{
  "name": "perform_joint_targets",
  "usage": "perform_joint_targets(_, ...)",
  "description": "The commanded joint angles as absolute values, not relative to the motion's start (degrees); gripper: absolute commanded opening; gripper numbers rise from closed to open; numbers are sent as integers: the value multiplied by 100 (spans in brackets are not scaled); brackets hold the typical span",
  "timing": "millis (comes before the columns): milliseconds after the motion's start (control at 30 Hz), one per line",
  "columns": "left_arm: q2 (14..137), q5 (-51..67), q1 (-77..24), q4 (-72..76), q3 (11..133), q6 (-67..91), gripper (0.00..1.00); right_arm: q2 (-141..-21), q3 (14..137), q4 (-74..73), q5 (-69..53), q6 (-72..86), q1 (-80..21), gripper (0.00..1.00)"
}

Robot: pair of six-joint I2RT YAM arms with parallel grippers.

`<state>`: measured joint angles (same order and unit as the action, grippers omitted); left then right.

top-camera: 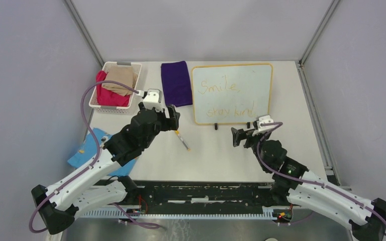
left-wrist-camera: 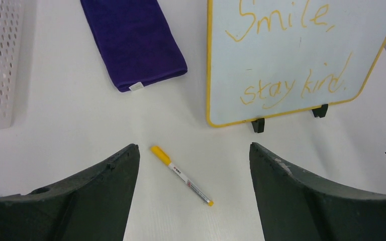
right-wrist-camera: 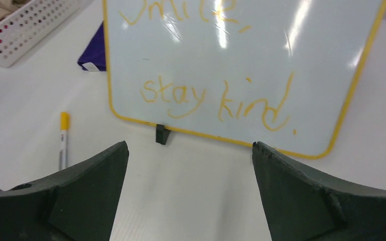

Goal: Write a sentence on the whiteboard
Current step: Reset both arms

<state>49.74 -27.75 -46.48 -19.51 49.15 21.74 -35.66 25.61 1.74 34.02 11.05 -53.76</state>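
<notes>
Blue cloth (top-camera: 88, 150): at the table's (top-camera: 216, 155) near left edge, about 8 o'clock from the centre, partly under the left arm.
Left gripper (left-wrist-camera: 192, 147): jaws spread wide, holding nothing.
Right gripper (right-wrist-camera: 190, 145): jaws spread wide, empty, just near of the whiteboard's bottom edge at its 5 o'clock.
Marker (left-wrist-camera: 181, 175): flat on the table, at 7 o'clock from the whiteboard; yellow cap towards 11 o'clock.
Whiteboard (top-camera: 254, 85): far right of centre, on two black feet.
Sentence (top-camera: 231, 109): orange, two lines, "Smile," over "stay kind".
Purple cloth (top-camera: 176, 83): just beside the whiteboard, at its 9 o'clock.
Basket (top-camera: 122, 64): far left, 10 o'clock, holding red and tan cloth.
</notes>
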Motion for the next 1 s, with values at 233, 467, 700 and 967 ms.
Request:
perform_joint_targets(233, 5649, -2654, -4648, -1393, 5529, 1845, 85, -2712, 1751, 1266, 5926, 1321, -5364, 98)
perform_joint_targets(467, 5298, -2359, -4641, -797, 4841, 1884, 87, -3996, 3067, -294, 5935, 1824, -5175, 98)
perform_joint_targets(700, 5362, -2163, -4641, -739, 4791, 1990, 88, -4499, 3630, -354, 4770, 2033, -4389, 98)
perform_joint_targets(967, 5436, -2119, -4642, -687, 4764, 1990, 86, -4484, 3593, -253, 4860, 1406, -4349, 98)
